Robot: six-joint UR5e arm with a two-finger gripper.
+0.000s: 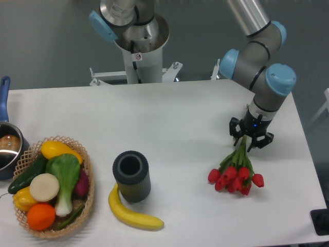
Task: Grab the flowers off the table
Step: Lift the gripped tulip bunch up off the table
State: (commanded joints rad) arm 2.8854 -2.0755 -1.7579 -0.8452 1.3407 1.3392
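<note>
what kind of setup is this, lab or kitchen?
Likely a robot lab: a white table against a plain grey wall, an arm's pincer over red tulips, and a basket of what looks like toy produce.

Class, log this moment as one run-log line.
phase: closing in on stems | end effector: over the stem end of the flowers | flowers: lying on table | grip: cannot tell

The gripper (251, 138) covers the upper stem ends of the flowers (235, 174), so any contact there cannot be told. The pot (7, 144) is cut off at the left edge.
</note>
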